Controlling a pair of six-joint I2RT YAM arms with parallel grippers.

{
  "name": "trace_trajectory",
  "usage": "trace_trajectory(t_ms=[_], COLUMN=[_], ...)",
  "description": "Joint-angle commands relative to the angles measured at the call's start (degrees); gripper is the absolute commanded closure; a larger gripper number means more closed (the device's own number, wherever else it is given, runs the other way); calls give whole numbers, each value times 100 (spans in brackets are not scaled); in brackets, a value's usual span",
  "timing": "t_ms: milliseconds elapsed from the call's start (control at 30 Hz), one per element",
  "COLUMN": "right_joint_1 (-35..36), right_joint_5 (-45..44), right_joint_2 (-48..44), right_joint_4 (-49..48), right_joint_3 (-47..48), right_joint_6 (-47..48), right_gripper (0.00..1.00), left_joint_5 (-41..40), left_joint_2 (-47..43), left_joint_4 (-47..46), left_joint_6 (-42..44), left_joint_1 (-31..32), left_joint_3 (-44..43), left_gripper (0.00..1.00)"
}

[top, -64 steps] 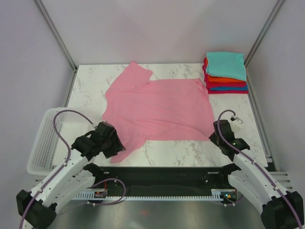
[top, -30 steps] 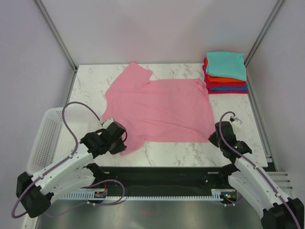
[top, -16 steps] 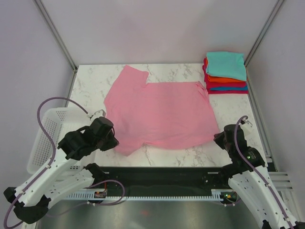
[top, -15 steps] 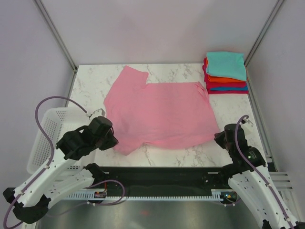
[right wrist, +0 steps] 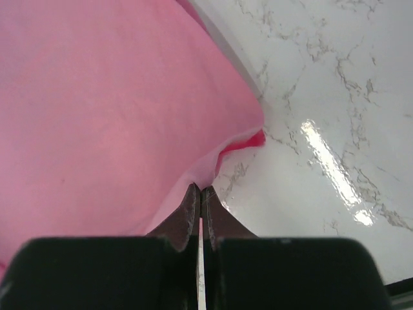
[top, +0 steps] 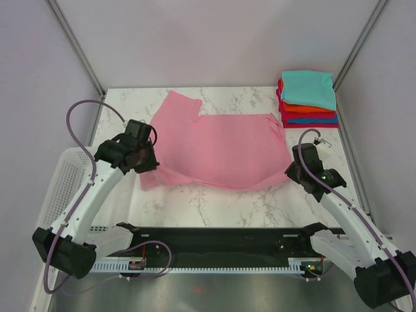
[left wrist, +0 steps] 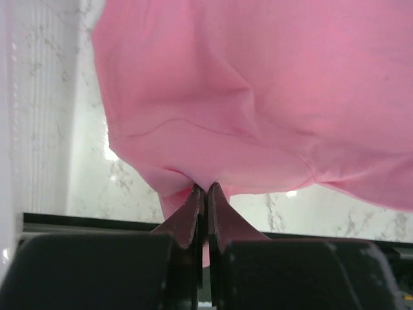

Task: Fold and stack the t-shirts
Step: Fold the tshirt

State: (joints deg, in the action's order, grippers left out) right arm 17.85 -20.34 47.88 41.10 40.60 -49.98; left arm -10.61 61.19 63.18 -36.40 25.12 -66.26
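Note:
The pink t-shirt [top: 221,146] lies spread across the middle of the marble table [top: 214,201], its near edge raised. My left gripper [top: 148,168] is shut on the shirt's near left corner, with cloth bunched at the fingertips [left wrist: 205,188]. At the near right corner my right gripper [top: 290,170] is shut on the hem [right wrist: 200,188], which is pinched between the tips. The pink t-shirt [left wrist: 271,97] fills most of the left wrist view, and in the right wrist view the pink t-shirt [right wrist: 103,110] covers the left half. A stack of folded t-shirts [top: 308,99], teal on top, sits at the far right corner.
A white mesh basket [top: 57,195] stands on the table at its left edge, beside the left arm. Metal frame posts [top: 75,45] rise at the back corners. A black rail [top: 221,239] runs along the table's near edge.
Both grippers have moved away from the near edge toward the back, carrying the shirt's near edge with them. The left arm swung up and over the basket.

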Motion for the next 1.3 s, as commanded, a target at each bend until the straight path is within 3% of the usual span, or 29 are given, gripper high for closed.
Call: trace_trajectory(t_ms=[0, 267, 567, 700, 733, 833, 867, 933, 1067, 1267], right_joint_1=[-27, -369, -817, -993, -1072, -1317, -1380, -1616, -2013, -2119], right_joint_5=[-322, -252, 3, 153, 292, 547, 696, 794, 1074, 1997], right_joint_2=[739, 2751, 3851, 4281, 4457, 4756, 4783, 4697, 4073, 2509], right_joint_4=[-786, -1482, -1921, -2123, -2159, -2185, -2177, -2098, -2036, -2255], right_joint_3=[474, 1134, 1407, 1442, 1477, 1758, 1924, 2048, 1769, 100], right_joint_6=[400, 743, 858, 866, 893, 1103, 1156, 1288, 1359, 1087], right_gripper=[100, 100, 100, 100, 98, 64, 35, 11, 2, 2], left_joint_5=[771, 806, 411, 253, 183, 95, 94, 208, 507, 1035], left_joint_2=[585, 3097, 4717, 5376, 5638, 5869, 5817, 5407, 4264, 2296], left_joint_4=[-771, -851, -429, -280, -114, 159, 229, 187, -479, -1676], left_joint_6=[1440, 2225, 2427, 2366, 2348, 2226, 2130, 2032, 1594, 1057], left_joint_1=[-709, -1167, -1334, -1475, -1493, -1519, -1519, -1519, -1493, -1484], left_joint_3=[-326, -1635, -2953, -3498, -3804, -4410, -4491, -4493, -3581, -631], left_gripper=[98, 98, 93, 79, 55, 30, 26, 22, 20, 20])
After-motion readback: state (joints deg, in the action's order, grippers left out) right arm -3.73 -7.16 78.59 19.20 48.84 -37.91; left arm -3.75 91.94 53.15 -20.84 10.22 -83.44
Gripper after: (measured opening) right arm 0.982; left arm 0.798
